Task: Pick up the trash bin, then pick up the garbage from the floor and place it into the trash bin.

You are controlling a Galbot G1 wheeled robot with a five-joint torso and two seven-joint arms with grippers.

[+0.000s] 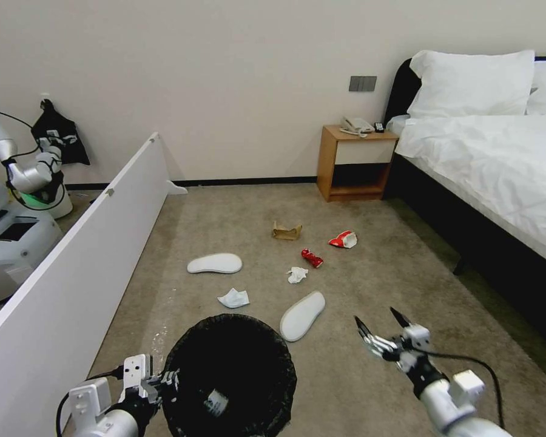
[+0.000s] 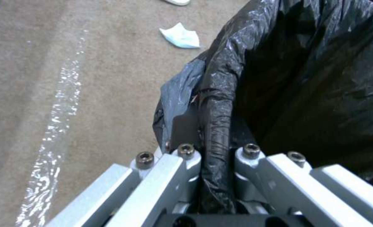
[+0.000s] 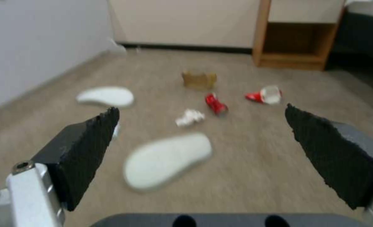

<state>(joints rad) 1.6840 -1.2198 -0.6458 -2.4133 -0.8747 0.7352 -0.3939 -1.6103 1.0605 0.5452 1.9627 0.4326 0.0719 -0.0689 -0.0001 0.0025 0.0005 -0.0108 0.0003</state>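
Observation:
The trash bin [image 1: 267, 355], lined with a crinkly black bag, sits at the bottom centre of the head view. My left gripper [image 1: 167, 382] is shut on its rim [image 2: 216, 126], with the bag pinched between the jaws. My right gripper [image 1: 379, 325] hangs open above the carpet, just right of the near white slipper [image 1: 302, 315] [image 3: 167, 159]. Beyond lie a second slipper [image 1: 215, 263], a white tissue, a pale blue face mask, a crushed red can [image 1: 312, 258], a red-and-white cup [image 1: 344, 240] and folded brown cardboard [image 1: 287, 230].
A long white panel [image 1: 73, 261] runs along the left, with another robot [image 1: 24, 176] behind it. A wooden nightstand [image 1: 355, 164] stands at the far wall. A bed [image 1: 497, 164] with a dark frame lines the right side. Open carpet lies around the litter.

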